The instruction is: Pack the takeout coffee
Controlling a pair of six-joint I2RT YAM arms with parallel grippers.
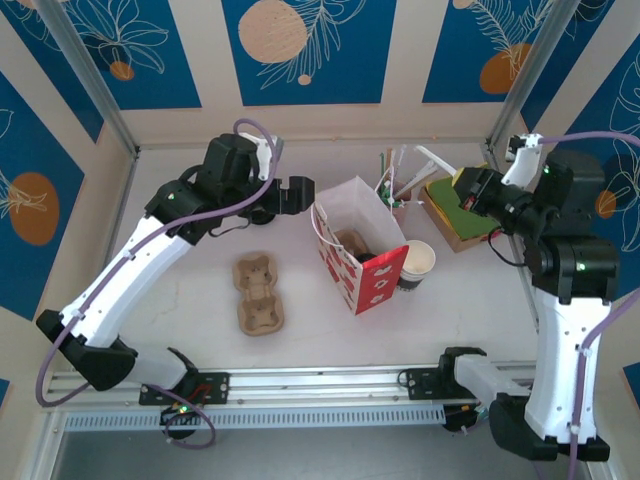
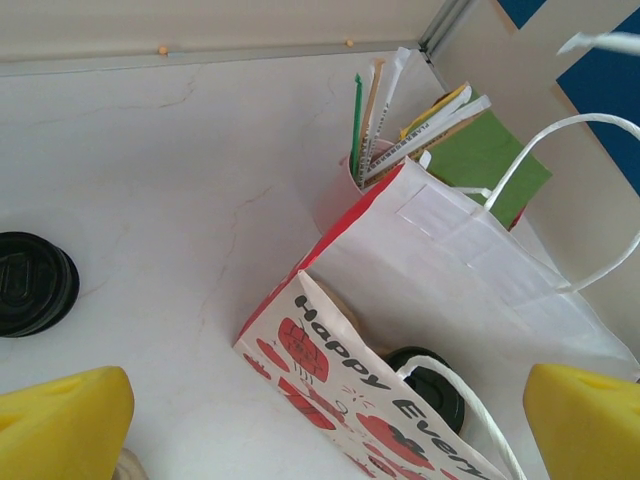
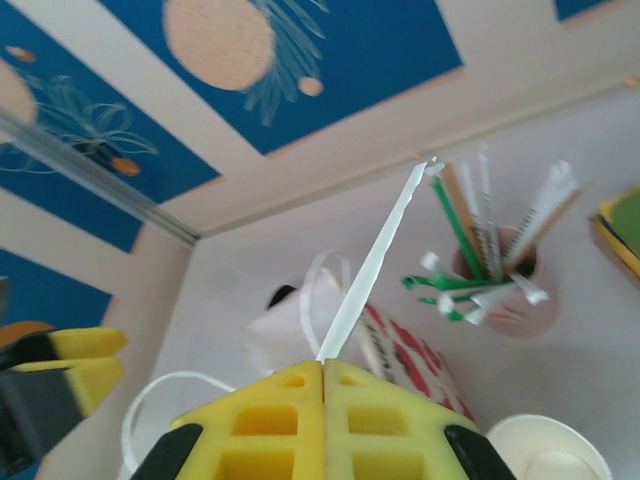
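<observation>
The takeout coffee (image 2: pixel 432 388) stands inside the red-and-white paper bag (image 1: pixel 358 252), and just its black lid shows over the bag's rim (image 2: pixel 330 330) in the left wrist view. My left gripper (image 1: pixel 300 194) hovers left of the bag, open and empty, its yellow fingertips (image 2: pixel 60 425) wide apart. My right gripper (image 1: pixel 462 188) is at the back right, shut on a thin white wrapped stick (image 3: pixel 375 255) that points up and away from the pads (image 3: pixel 290 420). The same stick (image 1: pixel 432 158) slants toward the pink cup.
A lidless paper cup (image 1: pixel 418 262) stands against the bag's right side. The pink cup of stirrers (image 1: pixel 395 196) and a stack of green and yellow napkins (image 1: pixel 452 215) sit behind it. A cardboard cup carrier (image 1: pixel 258 294) lies front left. Black lids (image 2: pixel 32 283) sit stacked under my left arm.
</observation>
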